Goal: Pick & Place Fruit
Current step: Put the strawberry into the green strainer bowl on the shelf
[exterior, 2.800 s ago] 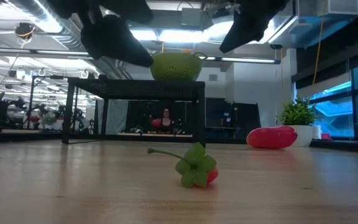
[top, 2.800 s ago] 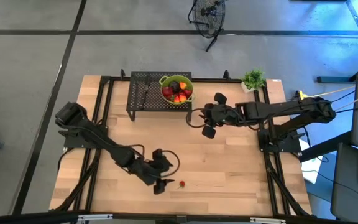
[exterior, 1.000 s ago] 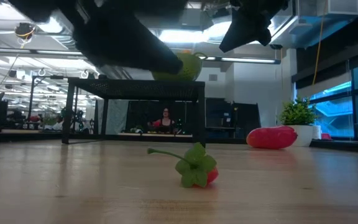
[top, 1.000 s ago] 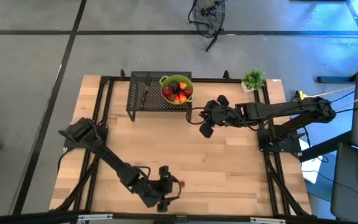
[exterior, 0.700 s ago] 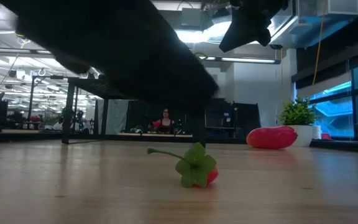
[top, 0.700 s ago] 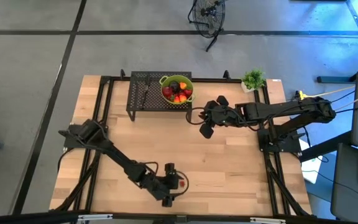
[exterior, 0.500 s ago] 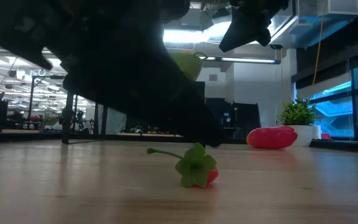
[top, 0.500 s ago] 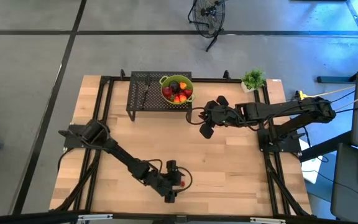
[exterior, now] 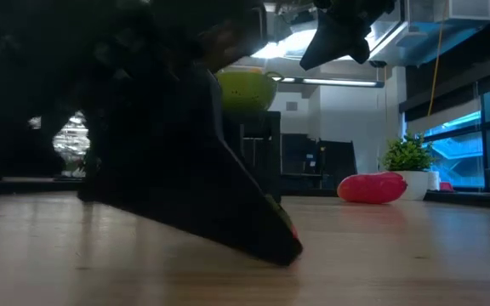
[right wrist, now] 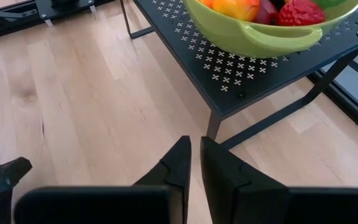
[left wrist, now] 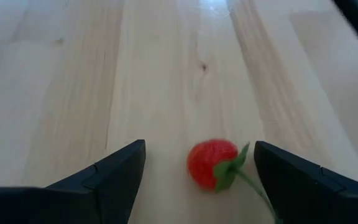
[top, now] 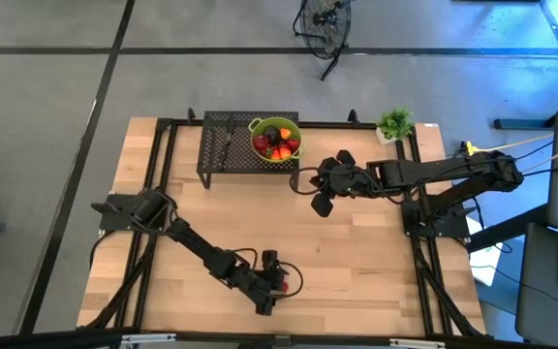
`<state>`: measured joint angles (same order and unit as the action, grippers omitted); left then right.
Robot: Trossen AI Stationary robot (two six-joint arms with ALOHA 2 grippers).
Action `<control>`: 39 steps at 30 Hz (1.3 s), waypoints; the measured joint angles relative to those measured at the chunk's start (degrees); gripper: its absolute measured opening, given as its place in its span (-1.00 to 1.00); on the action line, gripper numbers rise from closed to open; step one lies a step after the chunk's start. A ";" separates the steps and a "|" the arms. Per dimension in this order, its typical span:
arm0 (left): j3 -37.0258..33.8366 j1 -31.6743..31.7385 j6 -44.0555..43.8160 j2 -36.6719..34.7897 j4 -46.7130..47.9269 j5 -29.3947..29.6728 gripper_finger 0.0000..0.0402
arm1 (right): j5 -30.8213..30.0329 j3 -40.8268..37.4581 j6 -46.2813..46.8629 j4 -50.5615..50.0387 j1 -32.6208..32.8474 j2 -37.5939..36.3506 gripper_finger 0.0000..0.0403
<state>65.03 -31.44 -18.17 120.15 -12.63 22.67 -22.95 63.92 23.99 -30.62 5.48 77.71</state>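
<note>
left pincer (left wrist: 197, 171) released (low on tabletop) | strawberry (left wrist: 212, 163) between fingers, ungripped

A red strawberry (left wrist: 212, 163) with a green leafy cap and thin stem lies on the pale wooden table (left wrist: 166, 68) between the two dark fingers (left wrist: 114, 174) of the left gripper (left wrist: 199, 163) — spread wide, one on each side of the fruit. The berry sits nearer one finger than the other, and neither finger is seen touching it. Its stem trails toward the closer finger. Wood grain and a small dark knot mark the boards beyond.
</note>
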 joint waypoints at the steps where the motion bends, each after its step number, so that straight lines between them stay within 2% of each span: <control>1: 0.10 0.17 -0.07 0.36 -0.65 -0.15 0.48 | 0.03 0.00 0.00 -0.01 0.00 0.00 -0.82; 16: 0.07 0.09 0.34 0.81 -1.17 0.67 0.44 | 0.00 0.00 -0.01 -0.25 0.00 0.00 -0.72; 30: 0.03 -0.41 3.38 1.05 -3.19 -0.75 -0.08 | 0.01 0.00 -0.04 -0.27 0.00 0.00 -0.79; 39: 0.00 -0.41 3.53 1.10 -3.96 -1.24 -0.28 | 0.03 0.00 -0.04 -0.29 0.00 0.02 -0.84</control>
<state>65.04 -31.86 -14.63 121.25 -16.60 21.43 -22.92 63.92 23.94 -30.92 5.48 77.73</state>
